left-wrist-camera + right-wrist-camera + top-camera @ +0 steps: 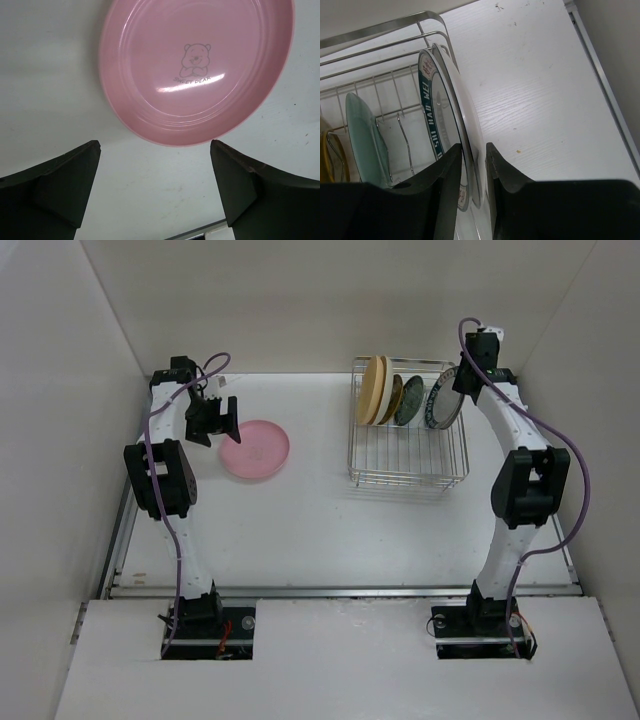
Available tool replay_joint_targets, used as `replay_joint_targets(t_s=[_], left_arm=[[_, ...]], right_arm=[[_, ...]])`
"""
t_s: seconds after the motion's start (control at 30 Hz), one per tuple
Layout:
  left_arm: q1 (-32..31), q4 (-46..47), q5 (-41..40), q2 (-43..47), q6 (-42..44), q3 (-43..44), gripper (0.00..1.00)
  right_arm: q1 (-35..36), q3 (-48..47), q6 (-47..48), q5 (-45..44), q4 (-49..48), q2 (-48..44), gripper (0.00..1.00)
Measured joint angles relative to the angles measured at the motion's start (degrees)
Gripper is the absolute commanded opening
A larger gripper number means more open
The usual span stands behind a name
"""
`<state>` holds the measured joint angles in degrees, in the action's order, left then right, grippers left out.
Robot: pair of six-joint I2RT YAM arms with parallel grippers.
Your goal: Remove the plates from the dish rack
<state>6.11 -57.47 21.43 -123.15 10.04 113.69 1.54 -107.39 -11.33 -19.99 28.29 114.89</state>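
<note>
Quick update from us: the pink plate (255, 449) lies flat on the desk (330, 530), well clear of the dish rack (408, 472). Our left hand (155, 146) hangs just above the plate's left edge, jaws spread wide and holding nothing. The right hand (473, 150) looks pinched onto the rim of the teal-rimmed plate (427, 95), one finger each side. That plate stands on edge at the rack's right end, so we reckon a top-rim grip lets it lift straight out between the bars. The tan plate (374, 390) waits upright at the left end

light: bright, even | shadows: faint | glare: pink plate (200, 67) | wrist foregrounds: blurred
</note>
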Motion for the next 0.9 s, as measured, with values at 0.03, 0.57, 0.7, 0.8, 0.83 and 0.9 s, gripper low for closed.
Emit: replay_joint_targets(t_s=[0.03, 0.57, 0.7, 0.8, 0.83, 0.9], left_arm=[[0.00, 0.00, -0.04, 0.00, 0.02, 0.00, 0.90], [0.00, -0.52, -0.04, 0.04, 0.04, -0.28, 0.96], [0.00, -0.72, -0.04, 0.13, 0.09, -0.63, 1.00], [0.00, -0.72, -0.04, 0.33, 0.11, -0.66, 1.00], [0.00, -0.72, -0.04, 0.35, 0.11, -0.66, 1.00], [0.00, -0.72, -0.04, 0.44, 0.13, -0.68, 1.00]], right_arm=[[0.00, 0.00, 0.00, 0.00, -0.02, 0.00, 0.31], [0.02, 1.51, 0.15, -0.13, -0.28, -1.79, 0.31], [0.02, 3.28, 0.55, -0.66, -0.52, -3.39, 0.31], [0.00, 3.98, 0.96, -1.03, -0.55, -4.26, 0.31], [0.00, 4.07, 1.11, -1.07, -0.55, -4.42, 0.31], [0.00, 4.07, 1.33, -1.14, -0.57, -4.57, 0.31]])
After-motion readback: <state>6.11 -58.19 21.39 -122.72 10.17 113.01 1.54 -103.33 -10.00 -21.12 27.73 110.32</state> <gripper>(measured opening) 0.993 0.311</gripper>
